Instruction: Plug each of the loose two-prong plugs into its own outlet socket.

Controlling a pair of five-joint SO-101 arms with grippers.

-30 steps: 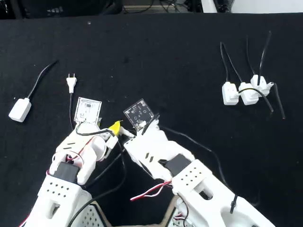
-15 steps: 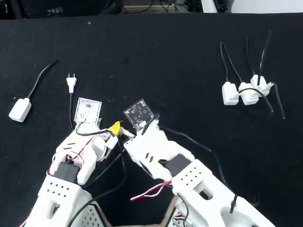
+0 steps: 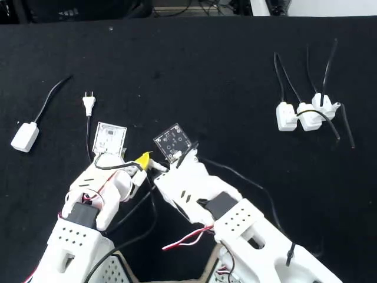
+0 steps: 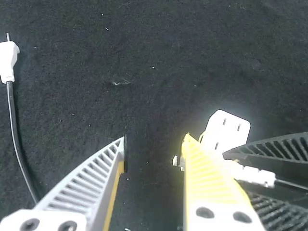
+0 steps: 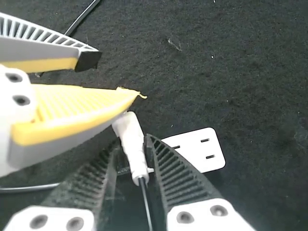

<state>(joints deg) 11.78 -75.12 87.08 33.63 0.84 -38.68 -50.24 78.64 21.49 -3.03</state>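
The right gripper [image 5: 132,139] is clenched on a white two-prong plug [image 5: 131,150]. Its two black jaws press the plug body from both sides, and the thin black cable [image 5: 143,202] runs back between them toward the wrist. This grasp seems chosen so that the front end of the plug points away from the arm and is free to go into a socket. The prongs themselves are hidden, so their direction cannot be confirmed. Just beside the held plug, a flat white outlet socket [image 5: 198,150] lies on the black table [image 5: 240,57] with its slots visible. The plug is near it but not inserted, so the judgement is that the alignment step is in hand. The left gripper [image 4: 154,139] is released: its grey finger and its yellow finger [image 4: 207,183] stand well apart, with only table between them, and it grasps nothing. It sits close against the right gripper, the yellow finger almost at the front end of the plug, though contact cannot be told. Probably it waits there to steady the socket, which is light and may slide when the plug pushes on it. A second loose plug [image 3: 88,104] lies farther up the table on the left arm's side, with its cable trailing toward the arm. A white block on a cable [image 3: 23,137], near the left edge of the high view, may be its socket. Far to the right, a group of white blocks [image 3: 306,115] with cables lies close together.
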